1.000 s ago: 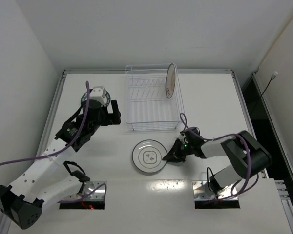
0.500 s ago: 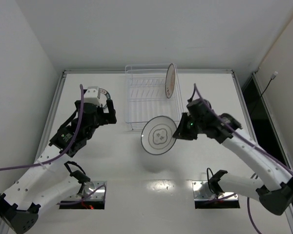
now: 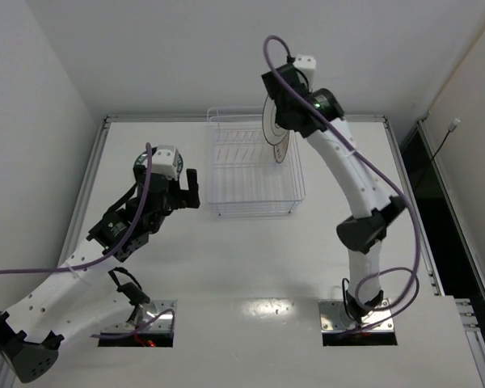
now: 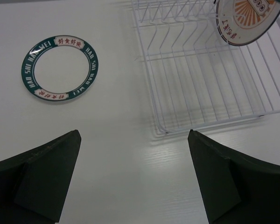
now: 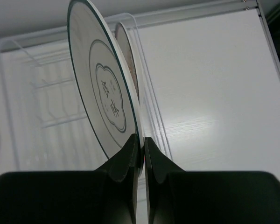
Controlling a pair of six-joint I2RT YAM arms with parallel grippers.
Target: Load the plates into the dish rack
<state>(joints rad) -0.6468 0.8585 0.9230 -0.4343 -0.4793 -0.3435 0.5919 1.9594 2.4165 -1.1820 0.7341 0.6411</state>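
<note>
- Pinched by its upper rim in the right fingers (image 5: 126,158), shut thin on it: the grey-rimmed clover plate (image 5: 107,102), held on edge high over the dish rack (image 3: 250,174), likely so as to drop straight between the prongs (image 4: 177,32).
- Standing upright just beside it at the rack's right end: the orange sunburst plate (image 4: 245,18), already loaded, face roughly parallel to the carried plate, which suggests an aim at the neighbouring slot.
- Lying flat on the tabletop (image 4: 112,154) left of the rack, apart from it: the dark-rimmed plate (image 4: 59,67), not yet loaded.
- Hovering near that plate, spread wide and empty: the left fingers (image 4: 42,172), probably poised for the pickup.
- Main hazard, by judgement: knocking the sunburst plate on the way down.
</note>
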